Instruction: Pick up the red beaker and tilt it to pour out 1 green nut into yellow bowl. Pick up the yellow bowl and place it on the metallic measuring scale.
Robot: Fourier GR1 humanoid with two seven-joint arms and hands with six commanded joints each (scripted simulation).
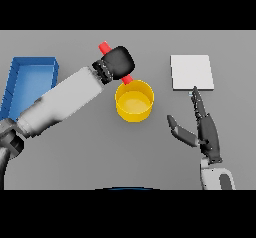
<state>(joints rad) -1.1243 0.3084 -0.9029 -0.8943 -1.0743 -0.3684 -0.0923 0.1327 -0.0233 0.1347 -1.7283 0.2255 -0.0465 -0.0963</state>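
Above the bowl (pixel 134 101), left hand (pixel 118 62) clamps the tilted beaker (pixel 105 47). Nut not visible; pour underway at best. Right hand (pixel 206 132), fingers straight, idles near scale (pixel 192 72). Bowl still on worktop (pixel 100 152).

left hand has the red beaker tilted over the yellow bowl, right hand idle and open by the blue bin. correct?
Not quite. The right hand is open and idle by the scale, not the blue bin, which sits on the far left. The head view shows it. The left hand does hold the red beaker tilted over the yellow bowl.
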